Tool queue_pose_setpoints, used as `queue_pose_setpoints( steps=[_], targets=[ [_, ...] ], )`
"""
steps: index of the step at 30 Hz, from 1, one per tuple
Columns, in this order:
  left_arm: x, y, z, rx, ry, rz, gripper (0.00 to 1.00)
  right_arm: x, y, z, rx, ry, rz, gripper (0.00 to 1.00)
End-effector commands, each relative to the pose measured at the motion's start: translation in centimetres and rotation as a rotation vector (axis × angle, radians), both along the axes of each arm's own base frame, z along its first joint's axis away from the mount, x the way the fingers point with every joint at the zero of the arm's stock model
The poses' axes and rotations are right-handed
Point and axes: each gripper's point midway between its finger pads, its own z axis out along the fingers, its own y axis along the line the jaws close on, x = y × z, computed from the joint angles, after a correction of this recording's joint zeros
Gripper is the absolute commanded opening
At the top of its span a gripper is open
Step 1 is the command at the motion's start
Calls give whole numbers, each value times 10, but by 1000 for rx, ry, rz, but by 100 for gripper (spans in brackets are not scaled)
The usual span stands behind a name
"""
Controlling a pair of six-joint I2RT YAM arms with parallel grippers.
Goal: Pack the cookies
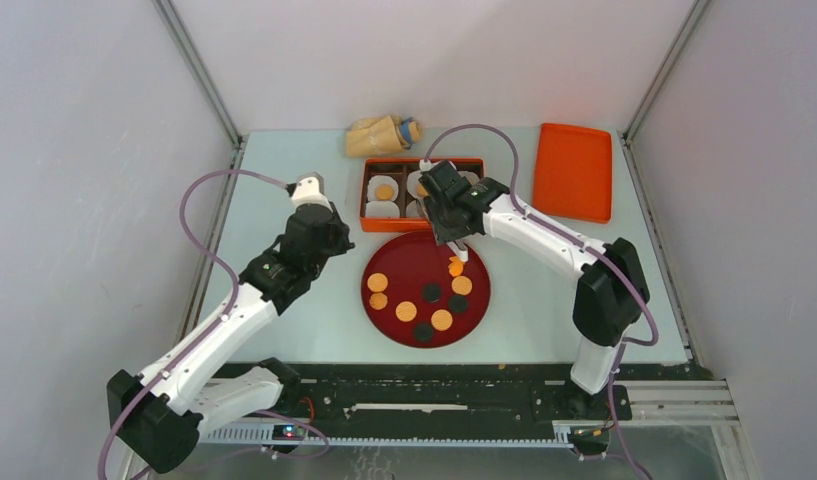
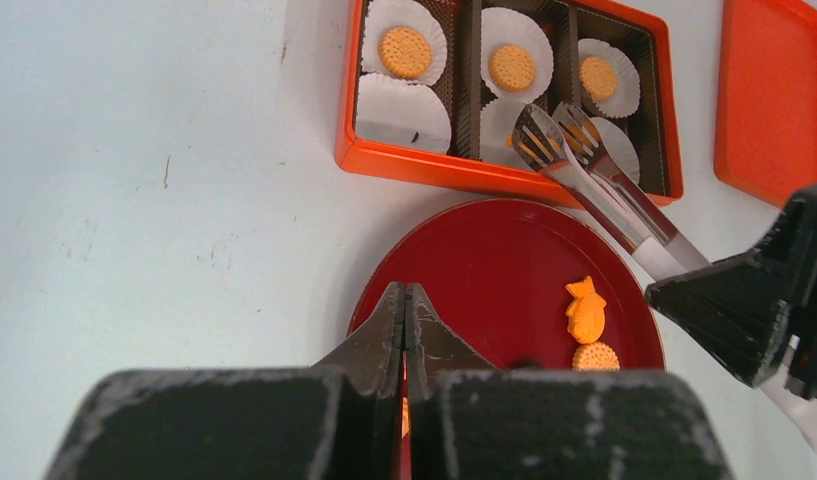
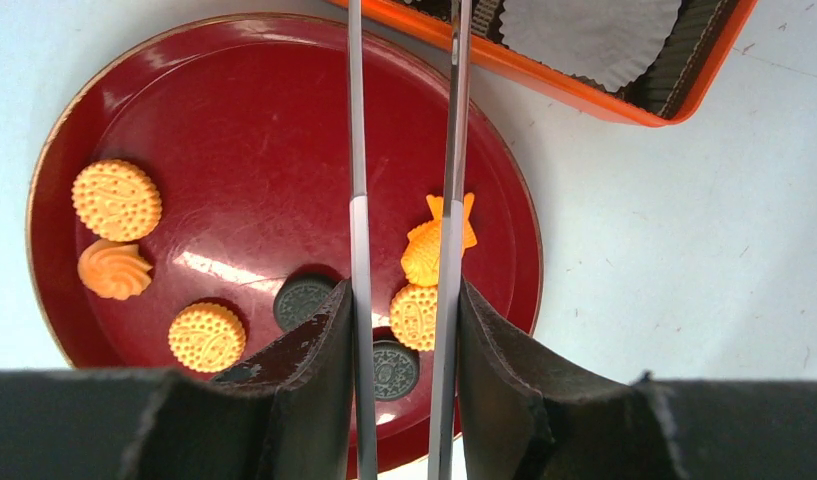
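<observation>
Several cookies on red plate, four more in box liners | light, stiff, crumbly: I'd pinch discs gently across their edges | right gripper clamps tongs, tips slightly apart, empty, over box | left gripper closed, empty.

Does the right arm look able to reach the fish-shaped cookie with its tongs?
Probably yes: the fish-shaped cookie lies uncovered beneath the tongs in the right gripper; the tips must pull back from the box.
</observation>
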Motion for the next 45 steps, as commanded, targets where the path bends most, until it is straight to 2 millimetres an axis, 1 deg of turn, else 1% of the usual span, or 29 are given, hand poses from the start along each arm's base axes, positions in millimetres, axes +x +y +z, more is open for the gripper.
queue_pose_setpoints(
  steps=[1,5,7,10,11,13,15,18,20,23,25,28,29,31,32,34,35,39,43,45],
  targets=[
    [8,1,21,-7,-55,12,1,24,5,21,36,-87,2,22],
    [10,0,19,-3,-49,10,1,23,2,19,31,-80,0,22],
    [10,-1,18,-3,-45,8,1,21,2,22,37,-83,0,25],
    [11,-3,19,-8,-46,1,1,19,1,25,31,-92,-4,44],
    [11,-5,19,-11,-45,-8,1,18,0,26,26,-96,-6,49],
    [11,-7,19,-15,-46,-15,1,18,0,25,20,-99,-7,54],
    [11,-8,19,-16,-45,-21,1,18,0,23,17,-96,-8,56],
    [10,-8,19,-16,-47,-23,2,19,1,24,22,-98,-13,56],
    [10,-7,20,-15,-50,-23,2,19,1,30,35,-116,-19,55],
    [9,-6,23,-16,-57,-23,2,14,0,50,66,-146,-20,54],
    [9,-6,25,-17,-61,-23,2,3,0,72,86,-180,-11,53],
    [8,-6,26,-24,-66,-23,2,-20,-2,94,92,-229,6,53],
    [8,-7,27,-28,-68,-23,1,-28,-4,100,98,-234,11,53],
    [8,-8,26,-38,-68,-29,1,-48,-6,102,111,-219,18,53],
    [8,-10,26,-45,-68,-34,1,-57,-8,99,117,-204,18,53],
    [7,-12,26,-55,-64,-44,1,-77,-13,89,114,-166,15,53],
    [7,-13,25,-58,-62,-50,1,-88,-16,77,104,-137,12,53],
    [5,-19,23,-75,-54,-73,1,-122,-34,44,79,-49,-34,52],
    [6,-25,24,-98,-52,-94,1,-143,-48,14,57,5,-70,52],
    [6,-27,24,-103,-52,-100,0,-148,-53,5,46,18,-82,52]
  ],
)
